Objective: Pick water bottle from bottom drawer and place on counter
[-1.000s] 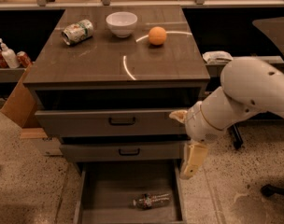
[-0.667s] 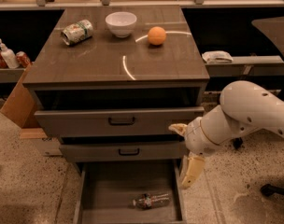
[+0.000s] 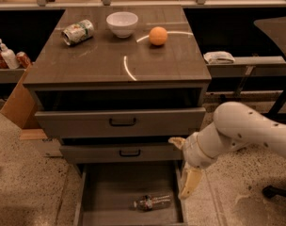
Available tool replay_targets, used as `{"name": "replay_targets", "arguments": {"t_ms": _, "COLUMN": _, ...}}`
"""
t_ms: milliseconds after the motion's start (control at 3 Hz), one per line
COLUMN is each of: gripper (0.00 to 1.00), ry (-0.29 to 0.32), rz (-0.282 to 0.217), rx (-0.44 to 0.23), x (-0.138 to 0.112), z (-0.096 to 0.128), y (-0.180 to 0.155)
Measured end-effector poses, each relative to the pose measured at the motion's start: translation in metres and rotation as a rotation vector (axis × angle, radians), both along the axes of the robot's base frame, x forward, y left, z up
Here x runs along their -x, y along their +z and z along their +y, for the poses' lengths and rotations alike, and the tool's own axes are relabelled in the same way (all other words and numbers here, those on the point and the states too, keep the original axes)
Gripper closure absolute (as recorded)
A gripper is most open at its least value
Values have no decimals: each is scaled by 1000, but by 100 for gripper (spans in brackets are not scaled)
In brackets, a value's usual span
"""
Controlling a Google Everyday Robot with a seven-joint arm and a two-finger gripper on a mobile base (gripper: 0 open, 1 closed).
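The water bottle (image 3: 151, 202) lies on its side on the floor of the open bottom drawer (image 3: 115, 185), near its front right. My gripper (image 3: 177, 169) hangs at the drawer's right wall, above and to the right of the bottle, not touching it. Its fingers are spread apart and hold nothing. One pale finger (image 3: 190, 184) points down beside the drawer wall. The counter (image 3: 100, 62) is the dark glossy top of the cabinet, above the two shut drawers.
On the counter stand a crushed can (image 3: 77, 32), a white bowl (image 3: 122, 23) and an orange (image 3: 158, 36). The two upper drawers (image 3: 122, 122) are shut. A cardboard box (image 3: 18, 105) leans at the left. A shelf with a white cloth (image 3: 218, 57) is at the right.
My arm has lowered, bringing the gripper down from the level of the upper drawers to the bottom drawer's right side. The bottle has not moved.
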State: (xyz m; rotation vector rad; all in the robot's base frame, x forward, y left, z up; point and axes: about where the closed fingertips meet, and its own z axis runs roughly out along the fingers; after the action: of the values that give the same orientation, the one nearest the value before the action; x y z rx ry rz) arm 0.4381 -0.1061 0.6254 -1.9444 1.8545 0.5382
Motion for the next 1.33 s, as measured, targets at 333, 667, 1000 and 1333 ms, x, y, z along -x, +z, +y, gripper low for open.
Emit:
{"name": "replay_targets", "arguments": {"t_ms": 333, "gripper": 0, "ry": 7, "rz": 9, "rx": 28, "x": 3, "z": 2, "y": -47}}
{"name": "replay_targets", "arguments": {"t_ms": 667, "gripper": 0, "ry": -8, "rz": 35, "rx": 10, "x": 2, "z": 0, "y": -105}}
{"name": "replay_targets", "arguments": {"t_ms": 1000, "gripper": 0, "ry": -8, "rz": 35, "rx": 10, "x": 2, "z": 0, "y": -105}}
{"name": "replay_targets", "arguments": {"t_ms": 1333, "gripper": 0, "ry": -21, "rz": 19, "rx": 0, "x": -16, "z": -16, "y": -138}}
